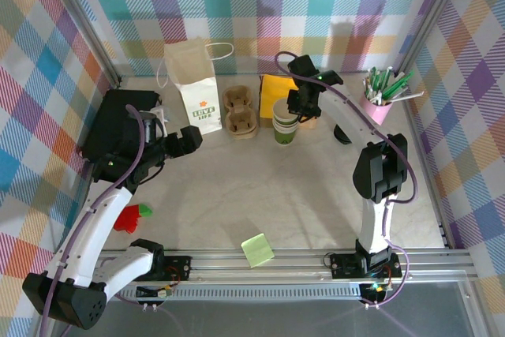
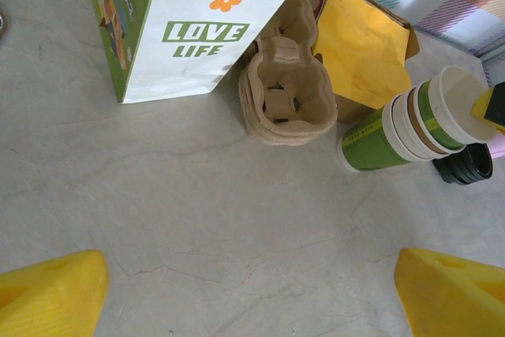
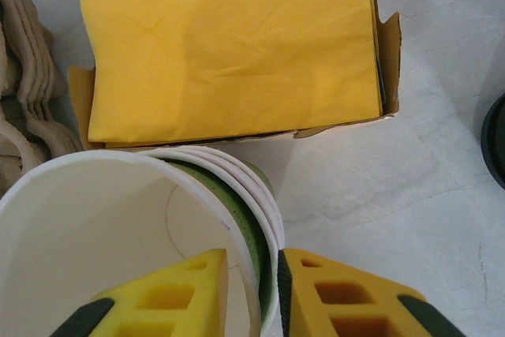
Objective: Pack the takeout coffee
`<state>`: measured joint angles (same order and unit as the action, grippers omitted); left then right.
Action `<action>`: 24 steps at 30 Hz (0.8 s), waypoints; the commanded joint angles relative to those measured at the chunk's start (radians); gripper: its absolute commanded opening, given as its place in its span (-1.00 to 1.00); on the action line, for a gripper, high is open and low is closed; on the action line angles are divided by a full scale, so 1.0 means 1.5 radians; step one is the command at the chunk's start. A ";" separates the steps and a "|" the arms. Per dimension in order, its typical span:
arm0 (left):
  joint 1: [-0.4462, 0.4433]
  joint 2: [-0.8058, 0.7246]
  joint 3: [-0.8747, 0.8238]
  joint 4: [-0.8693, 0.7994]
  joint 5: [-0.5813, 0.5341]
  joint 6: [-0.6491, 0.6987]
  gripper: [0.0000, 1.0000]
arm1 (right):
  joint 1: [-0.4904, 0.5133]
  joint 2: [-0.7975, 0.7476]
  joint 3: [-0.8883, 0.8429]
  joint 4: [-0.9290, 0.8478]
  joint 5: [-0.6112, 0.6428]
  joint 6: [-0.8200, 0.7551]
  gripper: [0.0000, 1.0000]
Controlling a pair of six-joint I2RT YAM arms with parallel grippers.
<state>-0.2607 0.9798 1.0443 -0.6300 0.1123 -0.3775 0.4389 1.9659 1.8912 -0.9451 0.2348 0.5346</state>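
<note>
The right gripper (image 3: 254, 267) is clamping the rim of the top takeout cup (image 3: 95, 226), nested on a stack (image 2: 371, 144) beside the yellow napkins (image 3: 229, 45); the left gripper (image 2: 252, 293) is hovering, fingers apart. Likely separating one cup, which is calling for a straight lift next

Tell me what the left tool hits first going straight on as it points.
Probably the stack of brown pulp cup carriers, right of the white paper bag; depth is unclear, so the left tool might touch the marbled tabletop first.
</note>
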 commanded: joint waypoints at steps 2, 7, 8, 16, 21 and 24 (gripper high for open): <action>-0.006 0.000 0.007 -0.010 0.014 0.006 0.85 | 0.001 0.003 0.018 -0.012 0.002 -0.010 -0.63; -0.008 0.004 0.005 0.005 0.042 0.007 0.84 | 0.001 -0.006 0.029 -0.016 0.006 -0.025 -0.89; -0.009 0.004 0.006 0.006 0.044 0.007 0.84 | 0.001 -0.006 0.036 -0.023 0.008 -0.027 -0.92; -0.011 -0.001 0.015 0.007 0.047 0.010 0.83 | 0.004 -0.030 0.132 -0.084 -0.009 -0.080 -0.95; -0.011 -0.001 0.028 -0.001 0.047 0.007 0.83 | 0.006 -0.053 0.209 -0.149 -0.029 -0.112 -0.99; -0.011 0.002 0.038 -0.012 0.030 0.001 0.82 | 0.009 -0.082 0.228 -0.169 -0.041 -0.123 -0.99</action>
<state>-0.2718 0.9855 1.0576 -0.6304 0.1661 -0.3779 0.4427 1.9171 2.1845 -1.1221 0.2039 0.3954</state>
